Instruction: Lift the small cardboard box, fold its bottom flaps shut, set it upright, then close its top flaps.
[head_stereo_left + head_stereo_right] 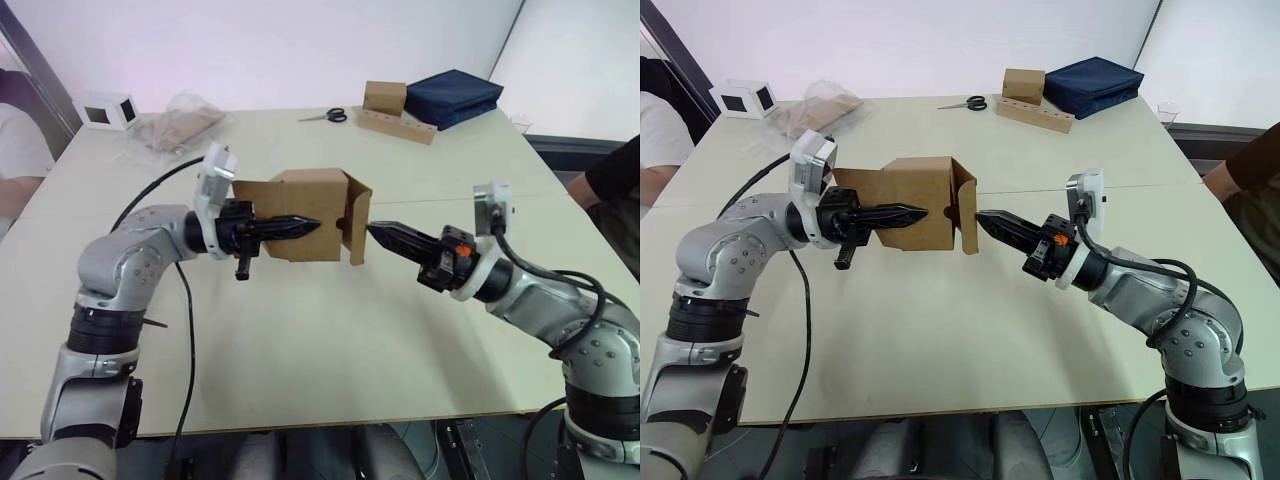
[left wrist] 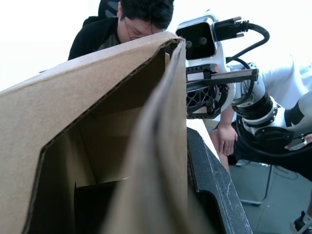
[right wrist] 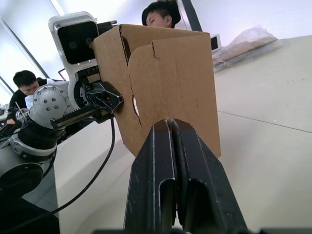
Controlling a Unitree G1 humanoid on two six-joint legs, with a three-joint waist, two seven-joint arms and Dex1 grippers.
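The small cardboard box [image 1: 310, 195] is plain brown and hangs on its side well above the table [image 1: 300, 350] at the middle. My left gripper [image 1: 312, 225] is shut on the box's near wall, and the cardboard [image 2: 97, 122] runs beside one black finger [image 2: 214, 185]. An open flap [image 1: 358, 225] sticks out at the end facing my right arm. My right gripper [image 1: 374, 230] is shut with nothing in it, and its tip is right at that flap's edge. In the right wrist view the closed fingers [image 3: 170, 161] point at the box [image 3: 170, 73].
At the back of the table lie scissors [image 1: 325, 116], a brown block on a long cardboard strip [image 1: 395, 110] and a navy bag [image 1: 455, 97]. A white cube [image 1: 105, 110] and a plastic bag [image 1: 175, 128] are back left. People sit at both sides.
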